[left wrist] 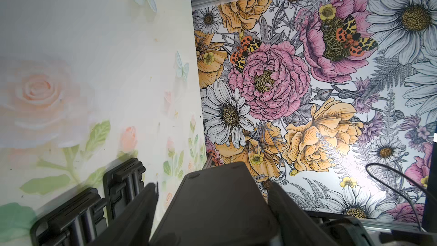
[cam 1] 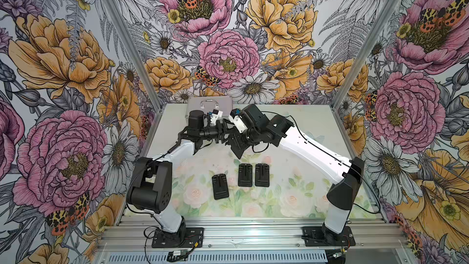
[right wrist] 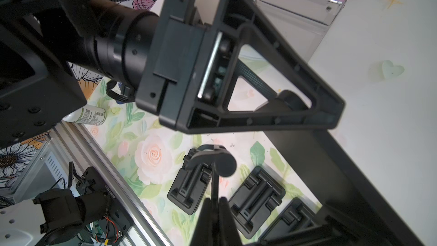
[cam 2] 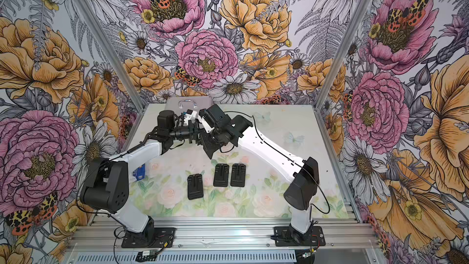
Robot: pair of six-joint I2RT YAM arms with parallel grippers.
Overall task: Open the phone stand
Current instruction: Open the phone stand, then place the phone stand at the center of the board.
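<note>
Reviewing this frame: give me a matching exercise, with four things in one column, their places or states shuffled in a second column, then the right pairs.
1. held phone stand
2. folded phone stands
3. silver case
4. white bottle

A. at the far edge of the table
B. clamped in the air by left gripper and right gripper
C. beside the left arm, partly hidden
D. flat on the table, untouched

Pairs: 1-B, 2-D, 3-A, 4-C

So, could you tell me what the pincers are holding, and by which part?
One stand, in mid-air: left pincer clamps its flat plate by the side edges; right pincer pinches its thin hinged leg.
</note>
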